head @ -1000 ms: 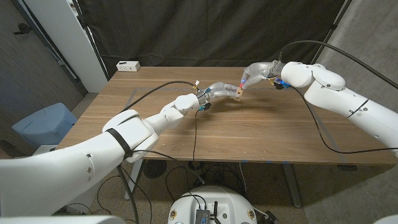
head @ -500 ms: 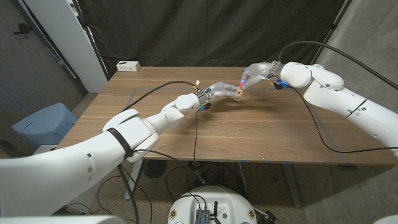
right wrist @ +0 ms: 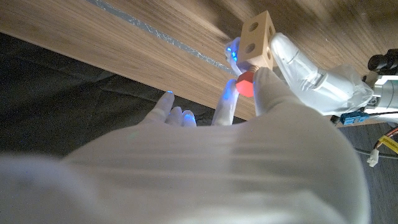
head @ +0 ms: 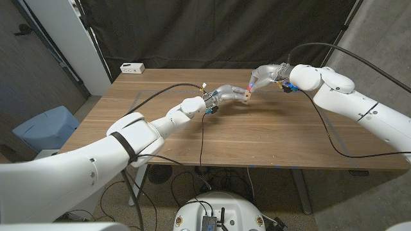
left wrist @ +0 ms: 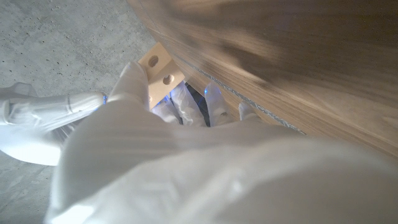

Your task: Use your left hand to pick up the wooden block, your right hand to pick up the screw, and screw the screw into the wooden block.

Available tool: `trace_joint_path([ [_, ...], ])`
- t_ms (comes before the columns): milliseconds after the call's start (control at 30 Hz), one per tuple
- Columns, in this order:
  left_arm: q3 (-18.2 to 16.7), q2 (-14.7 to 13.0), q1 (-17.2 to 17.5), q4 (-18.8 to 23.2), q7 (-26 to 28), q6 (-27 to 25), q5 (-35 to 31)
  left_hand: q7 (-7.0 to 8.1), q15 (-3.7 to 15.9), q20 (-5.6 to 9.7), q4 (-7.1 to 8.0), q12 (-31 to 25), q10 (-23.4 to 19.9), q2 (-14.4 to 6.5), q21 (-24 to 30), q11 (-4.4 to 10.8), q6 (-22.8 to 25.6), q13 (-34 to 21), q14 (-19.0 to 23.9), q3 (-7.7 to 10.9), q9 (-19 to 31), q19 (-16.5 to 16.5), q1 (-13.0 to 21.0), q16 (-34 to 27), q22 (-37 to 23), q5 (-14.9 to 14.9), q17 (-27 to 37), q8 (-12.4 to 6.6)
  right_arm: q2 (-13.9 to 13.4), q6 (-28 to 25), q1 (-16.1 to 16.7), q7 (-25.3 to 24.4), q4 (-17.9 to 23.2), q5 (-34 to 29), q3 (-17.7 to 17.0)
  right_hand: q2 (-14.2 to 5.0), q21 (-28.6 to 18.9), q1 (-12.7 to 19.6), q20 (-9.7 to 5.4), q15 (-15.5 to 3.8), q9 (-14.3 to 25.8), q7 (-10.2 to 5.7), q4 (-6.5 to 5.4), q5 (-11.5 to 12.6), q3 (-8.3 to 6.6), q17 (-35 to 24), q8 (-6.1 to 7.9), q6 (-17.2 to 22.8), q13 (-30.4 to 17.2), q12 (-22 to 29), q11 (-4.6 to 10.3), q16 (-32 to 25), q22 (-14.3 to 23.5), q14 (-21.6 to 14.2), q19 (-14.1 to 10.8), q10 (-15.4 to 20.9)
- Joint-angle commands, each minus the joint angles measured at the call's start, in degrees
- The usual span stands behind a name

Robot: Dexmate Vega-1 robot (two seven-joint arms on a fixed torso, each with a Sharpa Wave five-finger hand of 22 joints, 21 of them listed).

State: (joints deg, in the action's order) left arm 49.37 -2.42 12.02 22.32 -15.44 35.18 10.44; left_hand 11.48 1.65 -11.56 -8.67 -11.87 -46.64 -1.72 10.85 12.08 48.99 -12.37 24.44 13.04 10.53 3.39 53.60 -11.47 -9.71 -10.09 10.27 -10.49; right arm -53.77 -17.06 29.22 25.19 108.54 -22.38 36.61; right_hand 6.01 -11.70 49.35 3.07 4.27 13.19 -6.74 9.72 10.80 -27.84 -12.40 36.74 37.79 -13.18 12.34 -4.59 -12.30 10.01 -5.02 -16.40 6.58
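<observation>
Both hands meet above the table [head: 257, 138] w/ parts lifted clear. Left hand [head: 226, 94] grips the wooden block [right wrist: 258, 34], holed face twd the right hand [head: 263, 74], which pinches the red-headed screw [right wrist: 245, 83] against the block, prob. to drive it in.

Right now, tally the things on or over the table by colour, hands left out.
Light wood: 1, the wooden block held by the left hand.
Red: 1, the screw pinched by the right hand.
White: 1, the small box at the far corner.
Total: 3
</observation>
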Motion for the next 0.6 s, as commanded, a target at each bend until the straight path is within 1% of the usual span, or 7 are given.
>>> trace_joint_path([
  [33, 0.02, -0.17, 0.25, 0.35, -0.22, 0.73, -0.19, 0.08, 0.23, -0.01, 0.45, -0.14, -0.06, -0.43, 0.17, 0.05, 0.54, -0.14, 0.10, 0.08, 0.23, 0.24, 0.06, -0.14, -0.32, -0.23, 0.09, -0.50, 0.03, -0.01, 0.06, -0.08, 0.21, -0.10, 0.03, -0.04, -0.20, 0.80, -0.09, -0.12, -0.11, 0.15, -0.18, -0.16, -0.46, -0.16, 0.67, 1.34, -0.06, 0.49, 0.08, -0.39, 0.11, -0.53, -0.56, 0.76],
  [367, -0.03, -0.10, 0.21, 0.37, -0.45, 0.71, -0.23, 0.02, 0.17, -0.05, 0.45, -0.12, -0.01, -0.45, 0.17, 0.04, 0.46, -0.13, 0.12, 0.08, 0.23, 0.24, 0.07, -0.14, -0.32, -0.24, 0.08, -0.45, 0.28, -0.09, -0.04, -0.20, 0.15, -0.21, 0.16, 0.17, -0.33, 0.71, -0.32, -0.59, -0.53, -0.17, -0.34, -0.27, -0.61, -0.28, 1.12, 3.45, -0.01, 0.70, 0.41, -0.69, 0.11, -1.32, -1.23, 1.71],
  [400, -0.03, -0.09, 0.21, 0.37, -0.42, 0.70, -0.24, 0.21, 0.13, -0.06, 0.43, -0.12, -0.02, -0.43, 0.17, 0.04, 0.57, -0.13, 0.13, 0.08, 0.23, 0.24, 0.09, -0.15, -0.32, -0.24, 0.08, -0.49, 0.32, -0.25, -0.07, -0.16, 0.17, -0.25, 0.18, 0.18, -0.35, 0.70, -0.34, -0.65, -0.55, -0.17, -0.35, -0.28, -0.62, -0.29, 1.13, 3.54, -0.01, 0.73, 0.47, -0.70, 0.11, -1.35, -1.28, 1.80],
  [600, -0.05, -0.11, 0.18, 0.30, -0.44, 0.55, -0.24, 0.17, 0.17, -0.04, 0.41, -0.12, -0.02, -0.44, 0.17, 0.06, 0.60, -0.13, 0.22, 0.10, 0.23, 0.23, 0.12, -0.17, -0.32, -0.24, 0.08, -0.50, 0.36, -0.44, -0.29, 0.12, 0.19, -0.51, 0.40, 0.34, -0.40, 0.44, -0.47, -0.74, -0.73, -0.18, -0.49, -0.35, -0.58, -0.35, 1.27, 4.32, 0.02, 0.87, 0.41, -0.84, 0.11, -1.74, -1.58, 2.38],
])
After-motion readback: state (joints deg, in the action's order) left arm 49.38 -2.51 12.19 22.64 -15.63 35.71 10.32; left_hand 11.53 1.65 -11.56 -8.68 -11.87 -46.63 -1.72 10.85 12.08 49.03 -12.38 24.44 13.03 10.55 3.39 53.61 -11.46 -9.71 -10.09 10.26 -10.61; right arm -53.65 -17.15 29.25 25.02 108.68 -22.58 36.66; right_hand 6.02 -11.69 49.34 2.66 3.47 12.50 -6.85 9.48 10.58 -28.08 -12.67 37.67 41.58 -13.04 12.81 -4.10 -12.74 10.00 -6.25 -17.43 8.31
